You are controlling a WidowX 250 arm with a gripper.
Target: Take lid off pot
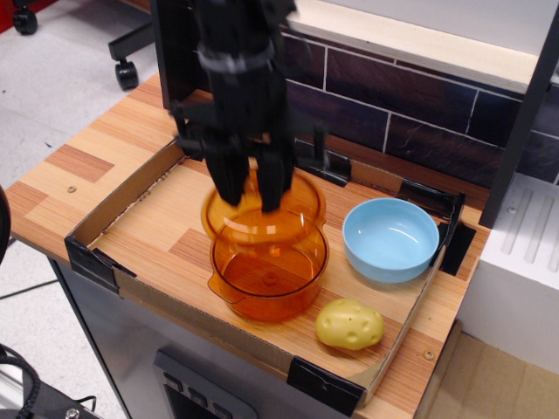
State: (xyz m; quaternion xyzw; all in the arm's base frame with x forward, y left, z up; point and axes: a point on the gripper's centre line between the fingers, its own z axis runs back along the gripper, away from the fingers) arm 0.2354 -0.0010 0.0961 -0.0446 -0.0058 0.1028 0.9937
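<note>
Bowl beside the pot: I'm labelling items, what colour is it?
Light blue, plain and unpatterned; the bowl shows clearly in the observation.image view, right of the orange pot.

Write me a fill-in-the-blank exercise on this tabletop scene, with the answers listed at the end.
1. The end effector holds the lid lifted above the ____.
2. The bowl right of the pot is light ____ in colour.
3. The yellow potato-shaped toy lies on the tray in front of the ____.

Missing words: pot; blue; bowl
</note>
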